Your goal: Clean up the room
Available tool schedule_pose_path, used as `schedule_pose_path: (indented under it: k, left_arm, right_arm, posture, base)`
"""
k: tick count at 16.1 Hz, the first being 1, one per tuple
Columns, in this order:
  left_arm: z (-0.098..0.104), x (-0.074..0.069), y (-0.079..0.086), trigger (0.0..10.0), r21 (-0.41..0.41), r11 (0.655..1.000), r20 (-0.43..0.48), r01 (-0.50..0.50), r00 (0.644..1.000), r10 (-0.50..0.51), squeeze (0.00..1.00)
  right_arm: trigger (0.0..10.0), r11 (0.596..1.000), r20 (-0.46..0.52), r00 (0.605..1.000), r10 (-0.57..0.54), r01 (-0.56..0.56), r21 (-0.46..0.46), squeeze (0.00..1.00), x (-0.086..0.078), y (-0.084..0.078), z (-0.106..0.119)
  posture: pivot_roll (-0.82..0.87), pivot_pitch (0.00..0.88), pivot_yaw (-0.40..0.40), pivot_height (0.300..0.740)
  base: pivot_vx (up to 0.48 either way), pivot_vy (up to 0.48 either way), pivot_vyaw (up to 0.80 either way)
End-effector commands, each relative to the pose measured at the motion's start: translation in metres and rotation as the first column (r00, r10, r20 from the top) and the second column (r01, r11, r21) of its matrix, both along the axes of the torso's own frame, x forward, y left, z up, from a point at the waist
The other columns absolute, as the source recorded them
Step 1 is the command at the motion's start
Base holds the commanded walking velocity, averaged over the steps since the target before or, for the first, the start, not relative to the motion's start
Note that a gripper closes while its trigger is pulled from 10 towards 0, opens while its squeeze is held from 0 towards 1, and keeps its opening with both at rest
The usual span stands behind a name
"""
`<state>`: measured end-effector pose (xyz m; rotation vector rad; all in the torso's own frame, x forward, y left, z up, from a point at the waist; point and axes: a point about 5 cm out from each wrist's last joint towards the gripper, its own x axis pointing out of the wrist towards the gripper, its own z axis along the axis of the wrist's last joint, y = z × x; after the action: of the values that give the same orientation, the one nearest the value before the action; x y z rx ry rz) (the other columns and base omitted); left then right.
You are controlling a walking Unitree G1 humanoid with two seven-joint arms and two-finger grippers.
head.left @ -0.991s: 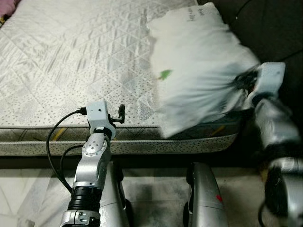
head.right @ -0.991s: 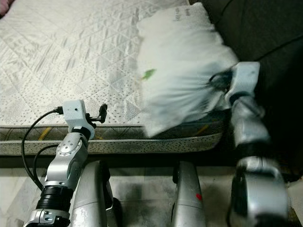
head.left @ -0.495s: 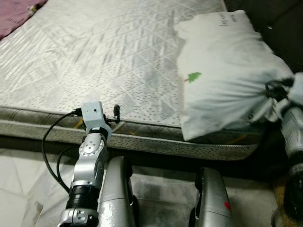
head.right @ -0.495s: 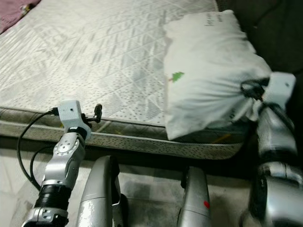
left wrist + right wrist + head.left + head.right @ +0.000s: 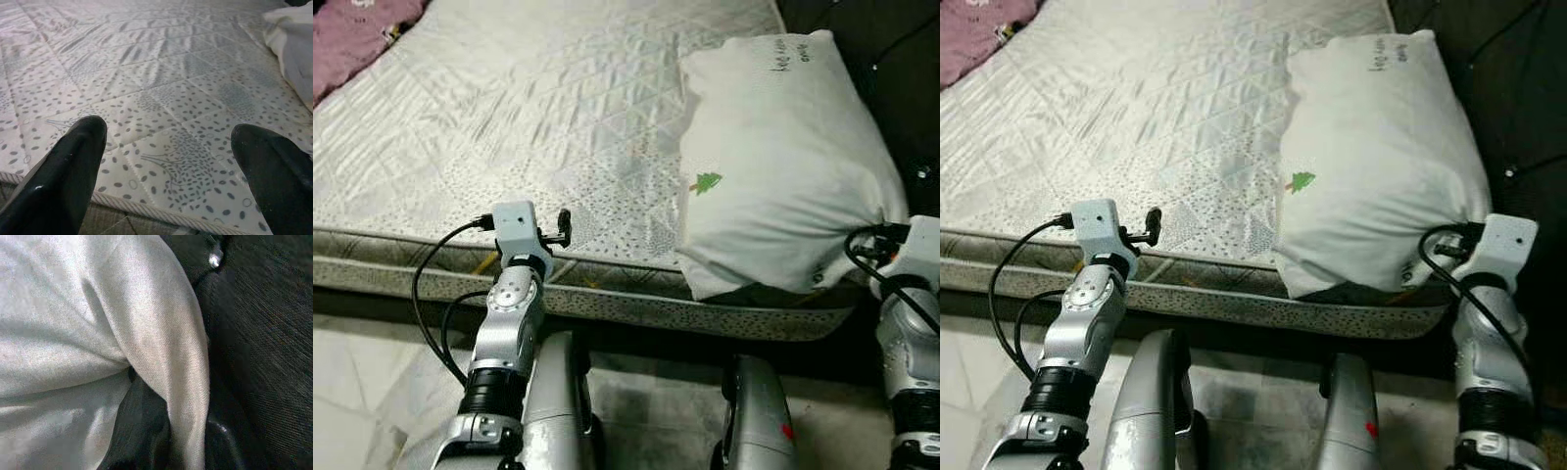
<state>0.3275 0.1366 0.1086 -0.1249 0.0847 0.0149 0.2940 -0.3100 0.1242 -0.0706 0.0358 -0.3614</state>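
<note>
White fabric pillow with a small green tree print and dark lettering near its far end is lying on the right side of the bare quilted grey-white mattress, its near corner overhanging the mattress front edge. That corner is bunched into a knot and pinched by the right claw; in the right wrist view white cloth is seen gathered tight between the black fingers, so the grip is judged firm and on fabric only, not on the filling. A corner hold suits dragging or swinging a soft bulky item; the pillow body is resting on the bed, so little load is judged to be on the arm. Left claw is held spread and empty just over the mattress front edge, well apart from the pillow, probably kept out of the way. Mattress is uncovered, with a dotted pattern and piped border. A purple cloth is lying at the far left corner. Dark upholstery is seen right of the bed; pale tiled floor below.
</note>
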Motion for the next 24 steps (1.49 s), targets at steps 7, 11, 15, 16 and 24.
schedule_pose_path:
  k: [7, 11, 15, 16, 24]
  left_arm:
    - [0.0, -0.002, 0.006, 10.0, -0.011, 1.0, 0.016, -0.02, 1.0, 0.02, 0.0]
    - [-0.002, -0.007, 0.017, 10.0, 0.01, 0.998, 0.008, -0.058, 0.998, 0.058, 0.0]
    - [-0.004, -0.011, 0.029, 10.0, 0.015, 0.994, -0.001, -0.105, 0.994, 0.105, 0.0]
    - [-0.004, -0.01, 0.026, 10.0, 0.027, 0.996, -0.006, -0.088, 0.996, 0.089, 0.0]
    - [0.002, -0.013, 0.024, 10.0, 0.026, 0.995, 0.01, -0.093, 0.996, 0.093, 0.0]
  right_arm:
    - [10.0, 0.986, 0.085, 0.983, 0.164, -0.16, -0.048, 0.01, 0.023, 0.069, 0.018]
    - [10.0, 0.981, 0.063, 0.98, 0.188, -0.191, 0.037, 1.0, 0.025, 0.102, 0.003]
    - [10.0, 0.979, 0.058, 0.978, 0.202, -0.204, 0.026, 1.0, 0.028, 0.112, 0.005]
    - [10.0, 0.981, 0.051, 0.98, 0.19, -0.192, 0.018, 1.0, 0.041, 0.111, 0.01]
    - [10.0, 0.982, 0.254, 0.95, 0.181, -0.163, -0.091, 1.0, 0.067, 0.106, 0.07]
  posture:
    - [-0.12, 0.012, 0.031, 0.53]
    - [-0.07, 0.034, 0.016, 0.53]
    - [-0.08, 0.067, 0.023, 0.53]
    - [-0.09, 0.075, 0.029, 0.53]
    - [-0.07, 0.101, 0.022, 0.53]
  base:
    - [0.0, 0.0, 0.0]
    - [0.0, 0.0, 0.0]
    - [0.0, 0.0, 0.0]
    - [0.0, 0.0, 0.0]
    - [0.0, 0.0, 0.0]
